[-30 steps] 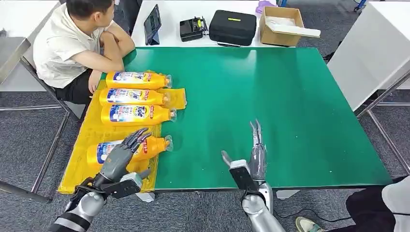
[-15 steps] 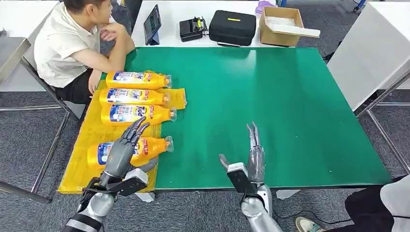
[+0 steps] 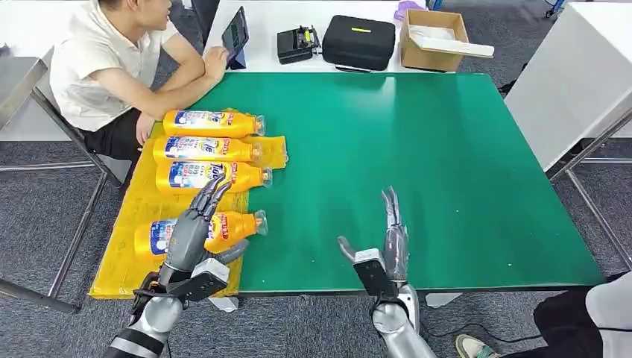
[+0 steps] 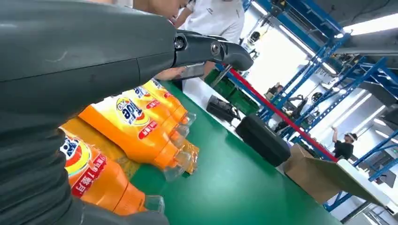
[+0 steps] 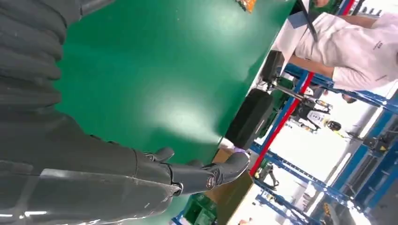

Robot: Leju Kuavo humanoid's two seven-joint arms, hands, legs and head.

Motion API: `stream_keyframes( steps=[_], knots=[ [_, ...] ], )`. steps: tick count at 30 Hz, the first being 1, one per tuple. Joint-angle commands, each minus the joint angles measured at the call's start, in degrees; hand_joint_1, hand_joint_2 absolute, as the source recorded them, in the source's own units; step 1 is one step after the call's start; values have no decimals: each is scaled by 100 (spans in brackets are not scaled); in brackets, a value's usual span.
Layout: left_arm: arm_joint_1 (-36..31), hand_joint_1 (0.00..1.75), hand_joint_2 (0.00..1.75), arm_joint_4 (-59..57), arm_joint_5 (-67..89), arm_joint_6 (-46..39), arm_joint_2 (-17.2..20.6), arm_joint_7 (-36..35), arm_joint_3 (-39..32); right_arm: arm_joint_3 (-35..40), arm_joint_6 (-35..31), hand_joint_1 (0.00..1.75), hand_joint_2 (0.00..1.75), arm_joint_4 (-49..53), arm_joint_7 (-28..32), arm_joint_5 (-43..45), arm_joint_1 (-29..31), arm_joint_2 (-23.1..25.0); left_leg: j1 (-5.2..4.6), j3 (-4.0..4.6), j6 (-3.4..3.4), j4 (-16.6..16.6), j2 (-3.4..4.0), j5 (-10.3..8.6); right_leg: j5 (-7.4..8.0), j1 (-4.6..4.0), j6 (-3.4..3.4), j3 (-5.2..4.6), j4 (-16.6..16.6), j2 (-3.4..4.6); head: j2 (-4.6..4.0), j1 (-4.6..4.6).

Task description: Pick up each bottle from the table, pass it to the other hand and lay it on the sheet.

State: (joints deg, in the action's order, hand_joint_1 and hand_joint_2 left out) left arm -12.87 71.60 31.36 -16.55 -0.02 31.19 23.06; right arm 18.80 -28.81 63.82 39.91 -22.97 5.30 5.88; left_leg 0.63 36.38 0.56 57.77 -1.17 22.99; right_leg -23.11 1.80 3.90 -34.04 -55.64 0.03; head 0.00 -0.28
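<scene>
Left hand (image 3: 190, 235): fingers spread and holding nothing, poised over the nearest bottle (image 3: 231, 227) at the near-left part of the counter (image 3: 447, 164).
Right hand (image 3: 393, 242): fingers straight and apart, empty, above bare green counter, well apart from every bottle.
Bottles: four orange bottles lie on their sides in a row on the yellow sheet (image 3: 119, 261), caps toward the counter's middle; no bottle is seen off the sheet.
Person (image 3: 104, 67): seated at the far-left corner, one arm resting close to the farthest bottle (image 3: 212, 123).
Risk, nearest bottle: it may roll or be nudged if the left hand's fingers brush it.
Risk, sheet: a dragged finger could pull the thin sheet and shift the whole row.
Risk, person: a reaching arm could meet the person's forearm.
</scene>
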Motion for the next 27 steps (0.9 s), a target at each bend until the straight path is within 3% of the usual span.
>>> stream_keyframes(
  steps=[1,3,4,5,6,8,13,14,18,19,21,23,24,27],
  knots=[
    [358,0,175,427,-1532,581,-447,186,-393,103,1165,0,175,1128,9,1429,-291,-82,3,-17,1,6,13,15,-11,-7,-21,17,-2,3,0,0],
    [639,0,175,760,-2324,920,-648,-98,-496,34,952,0,175,1566,9,1320,-519,-2,2,-8,2,9,9,15,-13,-6,-17,10,-5,0,0,-2],
    [696,0,175,806,-2423,944,-666,-162,-463,74,901,0,0,1753,9,1320,-579,-8,4,-17,2,14,13,26,-22,-9,-24,19,-8,1,0,0],
    [771,0,175,802,-2511,946,-684,-207,-367,136,906,0,0,2152,9,1480,-688,-4,9,-43,2,25,27,51,-42,-19,-44,47,-14,6,0,-2],
    [793,0,175,748,-2575,941,-679,-235,-296,271,718,0,0,2197,9,1341,-695,-57,-1,-5,1,7,5,14,-13,-2,-13,7,-5,-2,0,0],
    [873,0,175,668,-2709,925,-718,-239,-242,378,524,0,0,2047,9,1208,-706,-30,-1,-9,1,3,6,14,-13,-1,-13,11,-1,-1,0,0],
    [1219,0,175,986,-3012,838,-748,-518,-130,266,677,0,0,1877,-262,1386,-888,339,1,-4,-5,1,11,18,-10,-4,-14,2,1,4,0,0],
    [1299,0,0,1044,-3036,734,-775,-542,-139,290,504,0,0,1865,-394,1194,-925,329,5,-22,-7,5,19,30,-20,-10,-27,19,-1,7,0,-2],
    [1486,0,0,1156,-3278,585,-819,-581,-40,412,205,0,0,1978,-517,1148,-1039,276,2,-5,-4,0,11,19,-12,-5,-14,2,3,5,0,0],
    [1513,0,175,1161,-3334,536,-826,-577,-3,410,135,0,0,2082,-530,1196,-1087,262,6,-18,-3,4,17,30,-19,-11,-22,17,4,7,0,-2],
    [1561,0,175,1183,-3449,400,-782,-553,101,577,487,0,0,2335,-789,1399,-1153,-48,5,-19,-3,5,11,30,-22,-10,-23,20,4,0,0,-2],
    [1632,0,175,1323,-3566,408,-797,-90,117,458,631,0,0,2543,-632,1414,-1248,-191,0,-1,-2,-1,0,16,-12,-2,-11,3,5,-6,0,-2],
    [1653,0,175,1389,-3769,566,-809,-83,124,403,678,0,175,2592,-616,1416,-1274,-211,5,-14,-2,4,2,26,-20,-8,-20,19,5,-7,0,0],
    [1699,0,175,1504,-3892,680,-801,10,124,354,732,0,175,2632,-598,1304,-1295,-220,1,-1,-3,2,2,18,-13,-3,-14,3,5,-3,0,0]
  ],
)
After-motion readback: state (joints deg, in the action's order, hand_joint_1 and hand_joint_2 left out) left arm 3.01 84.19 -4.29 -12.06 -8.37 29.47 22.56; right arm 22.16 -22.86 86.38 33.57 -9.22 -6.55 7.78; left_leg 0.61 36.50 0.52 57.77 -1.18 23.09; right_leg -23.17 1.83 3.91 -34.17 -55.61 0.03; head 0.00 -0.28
